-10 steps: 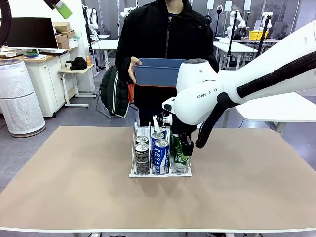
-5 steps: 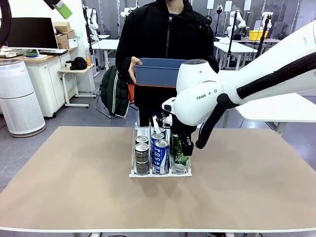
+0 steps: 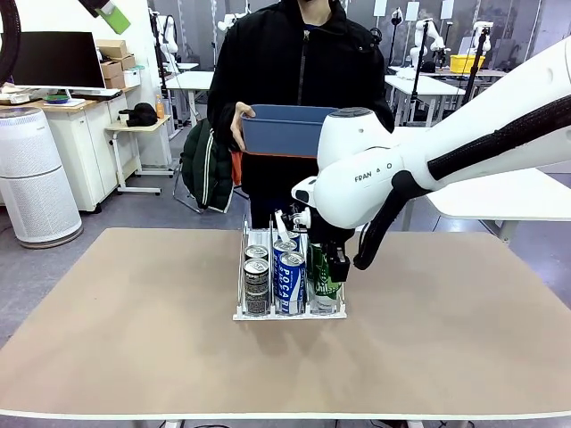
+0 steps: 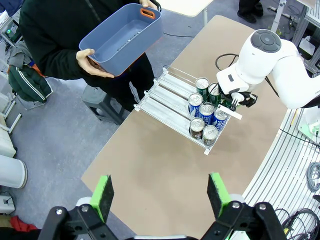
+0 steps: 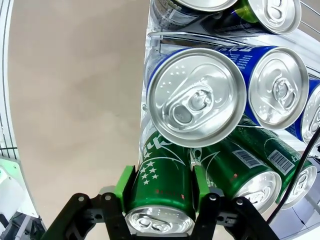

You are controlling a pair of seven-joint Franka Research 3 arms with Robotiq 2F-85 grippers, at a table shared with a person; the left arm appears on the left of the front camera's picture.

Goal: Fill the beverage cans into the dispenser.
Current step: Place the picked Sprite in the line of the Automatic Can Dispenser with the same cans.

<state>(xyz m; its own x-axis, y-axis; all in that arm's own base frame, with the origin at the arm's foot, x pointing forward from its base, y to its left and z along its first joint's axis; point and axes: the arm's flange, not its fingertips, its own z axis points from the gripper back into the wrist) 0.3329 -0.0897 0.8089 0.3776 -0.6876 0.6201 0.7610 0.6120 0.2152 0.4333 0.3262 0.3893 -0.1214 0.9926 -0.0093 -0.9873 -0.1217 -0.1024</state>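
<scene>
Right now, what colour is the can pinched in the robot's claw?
The can in the right gripper is green with white stars, clearest in the right wrist view.

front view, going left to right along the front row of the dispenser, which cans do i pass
dark patterned can → blue-and-white Pocari can → green can, gripped by the right gripper
</scene>
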